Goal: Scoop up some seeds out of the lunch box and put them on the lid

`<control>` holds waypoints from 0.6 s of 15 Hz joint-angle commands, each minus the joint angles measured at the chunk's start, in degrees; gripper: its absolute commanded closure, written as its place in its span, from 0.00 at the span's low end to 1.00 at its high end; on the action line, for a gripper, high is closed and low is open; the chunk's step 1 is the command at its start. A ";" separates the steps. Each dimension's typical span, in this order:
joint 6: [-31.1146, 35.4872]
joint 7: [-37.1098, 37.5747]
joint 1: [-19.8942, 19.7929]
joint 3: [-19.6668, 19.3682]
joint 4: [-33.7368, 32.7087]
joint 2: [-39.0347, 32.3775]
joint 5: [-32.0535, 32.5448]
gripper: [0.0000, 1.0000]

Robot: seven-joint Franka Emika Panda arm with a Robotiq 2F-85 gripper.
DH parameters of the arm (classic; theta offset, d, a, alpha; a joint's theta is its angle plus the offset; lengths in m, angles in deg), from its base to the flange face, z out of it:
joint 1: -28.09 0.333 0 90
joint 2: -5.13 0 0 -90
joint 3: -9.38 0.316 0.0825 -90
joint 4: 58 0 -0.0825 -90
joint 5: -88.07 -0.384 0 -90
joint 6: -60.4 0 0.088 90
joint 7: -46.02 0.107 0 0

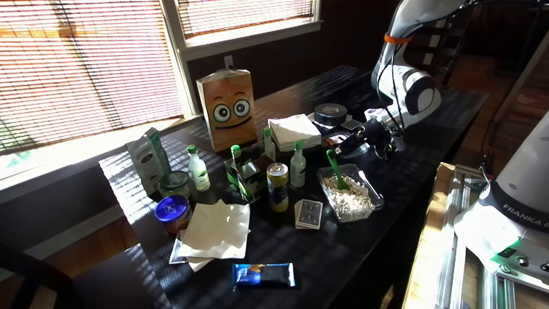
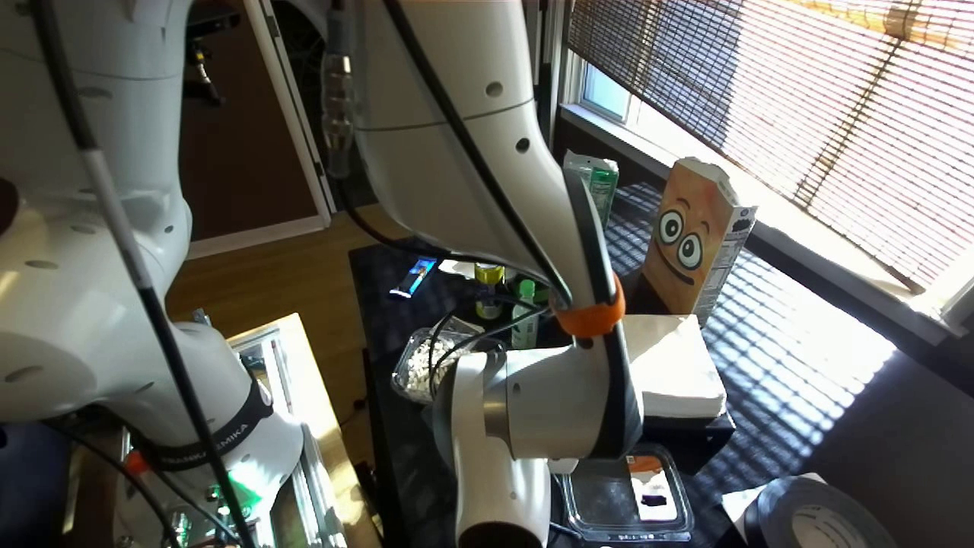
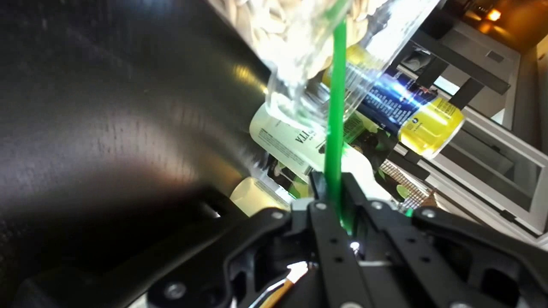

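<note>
The lunch box (image 1: 378,201) is clear plastic on the dark table, full of pale seeds (image 1: 352,203). It also shows in an exterior view (image 2: 399,378), partly behind the arm, and at the top of the wrist view (image 3: 286,105). A green spoon (image 1: 335,165) leans in it, its bowl in the seeds. My gripper (image 1: 339,150) is at the upper end of the handle. In the wrist view the jaws (image 3: 335,188) look closed around the green handle (image 3: 336,107). The clear lid (image 2: 597,498), with an orange-white label, lies behind the box. The arm hides the gripper there.
Near the lunch box stand a yellow-blue can (image 1: 278,189), a green-capped bottle (image 1: 297,165) and a card deck (image 1: 309,213). Napkins (image 1: 296,132), black tape (image 1: 330,113) and a brown cartoon-eyed box (image 1: 229,107) stand farther back. A blue snack packet (image 1: 263,274) lies in front.
</note>
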 commanded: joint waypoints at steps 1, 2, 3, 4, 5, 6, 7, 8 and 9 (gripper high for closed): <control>5.08 5.56 1.81 0.49 0.95 -0.17 -2.05 0.97; 5.40 7.31 1.88 0.56 0.87 -0.13 -1.76 0.97; 5.49 9.01 1.88 0.53 0.76 -0.05 -1.46 0.97; 5.31 10.63 1.75 0.42 0.64 0.19 -1.18 0.97; 5.34 11.92 1.71 0.35 0.61 0.37 -1.03 0.97; 5.17 13.39 1.60 0.26 0.45 0.48 -0.62 0.97; 4.65 14.87 1.32 0.16 0.26 0.60 -0.18 0.97; 4.21 16.12 1.10 0.08 0.19 0.75 0.02 0.97; 3.94 17.28 0.94 -0.03 0.11 0.89 0.16 0.97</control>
